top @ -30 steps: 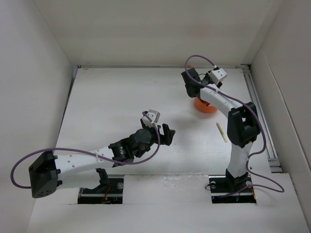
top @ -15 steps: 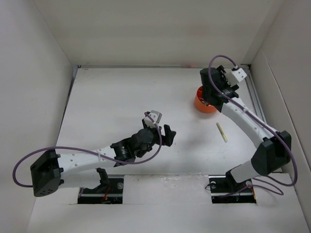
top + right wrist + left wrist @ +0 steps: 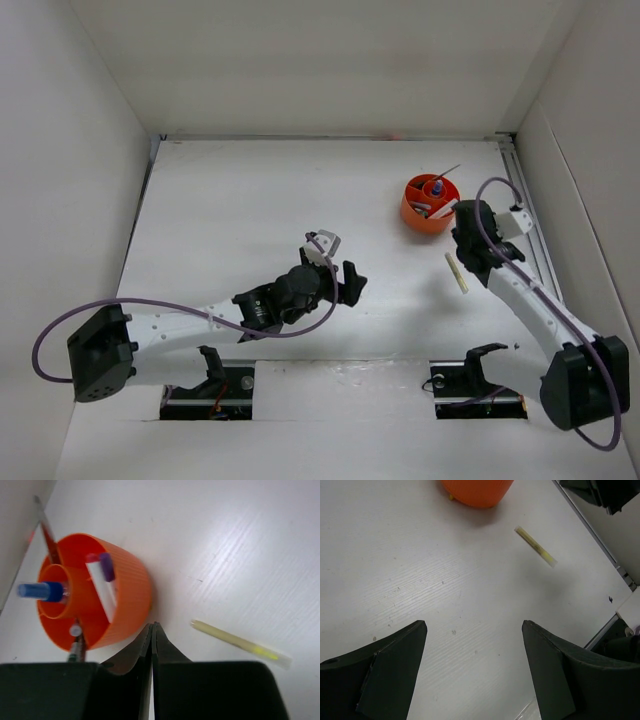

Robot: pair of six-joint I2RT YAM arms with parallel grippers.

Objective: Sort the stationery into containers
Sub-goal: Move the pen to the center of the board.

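Clenched tight on nothing: right gripper (image 3: pixel 151 626). Spread wide and empty: left gripper (image 3: pixel 473 627).
Just ahead and to the left of the closed right fingertips: orange holder (image 3: pixel 127 595), upright on the white table (image 3: pixel 225 540), its near wall close beside the tips in the right wrist view. Inside it: small bottle (image 3: pixel 37 591) with a blue cap in the inner ring, white marker (image 3: pixel 102 582) with a purple cap leaning in the outer ring, thin red pen (image 3: pixel 47 535) at the far-left rim. Right of the same tips, apart from the holder: yellow pen (image 3: pixel 240 642), flat on the table. Seen from the left gripper: holder far ahead, yellow pen ahead-right, both well apart from its fingers.
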